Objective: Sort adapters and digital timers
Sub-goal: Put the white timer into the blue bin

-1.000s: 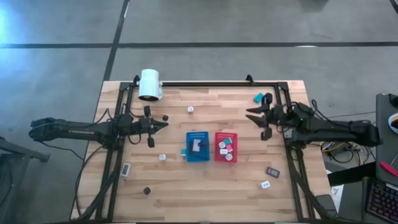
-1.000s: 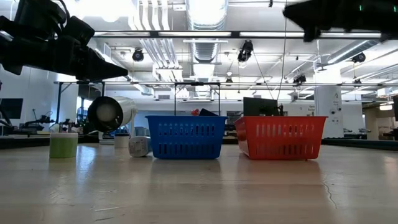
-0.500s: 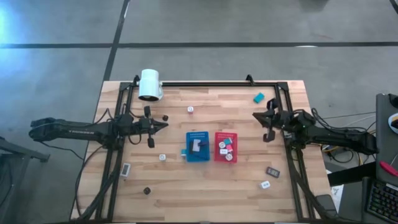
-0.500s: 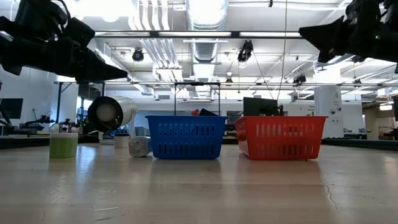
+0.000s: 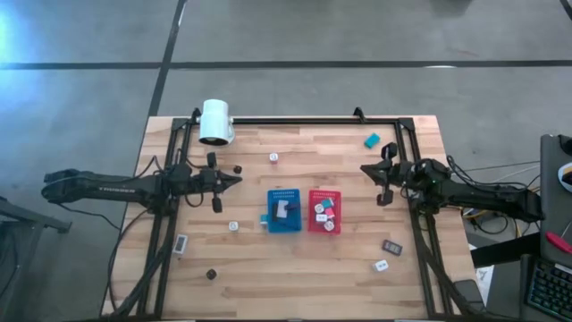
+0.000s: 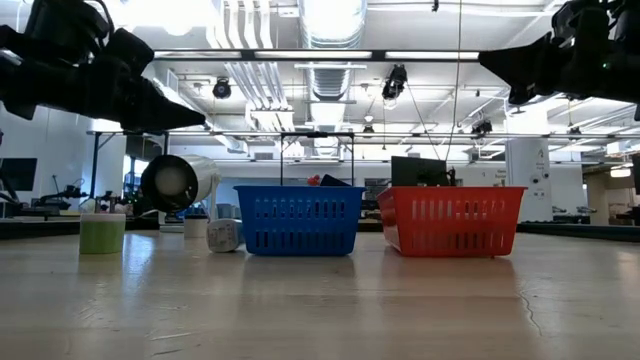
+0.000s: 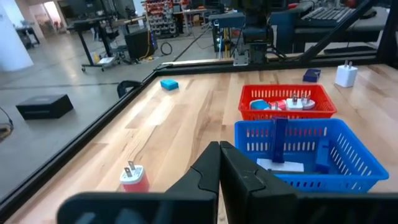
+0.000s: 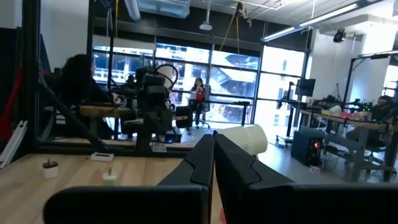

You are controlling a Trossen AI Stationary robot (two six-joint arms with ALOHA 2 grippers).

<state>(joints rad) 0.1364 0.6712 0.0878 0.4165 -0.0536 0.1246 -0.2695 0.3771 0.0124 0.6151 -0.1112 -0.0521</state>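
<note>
A: Both arms up off the bench (image 5: pixel 295 259). Left end effector (image 5: pixel 234 178) hangs left of the blue bin (image 5: pixel 284 211), fingers pinched together, nothing in them. Right end effector (image 5: pixel 365 168) same, closed and empty, right of the red bin (image 5: pixel 324 211).

B: Where's the stuff?

A: Scattered. Teal timer (image 5: pixel 372 139) sits near the far right corner, just beyond the right arm. Dark timer (image 5: pixel 392 246) and a white adapter (image 5: pixel 382 265) lie at the near right. White adapter (image 5: pixel 273 157) sits far-centre, another (image 5: pixel 233 227) left of the blue bin, and a pale timer (image 5: pixel 181 241) sits near the left rail. Bins already hold a few pieces each.

B: Step in hand?

A: Looks like picking the next item. The teal timer is probably closest for the right arm.

B: Tips?

A: Open the fingers before dropping. Come straight down, straddle the timer across its short side, and close once level with it. It's flat, so go low or the fingers skid off. Mind the rail (image 5: pixel 404 143) beside it.
</note>
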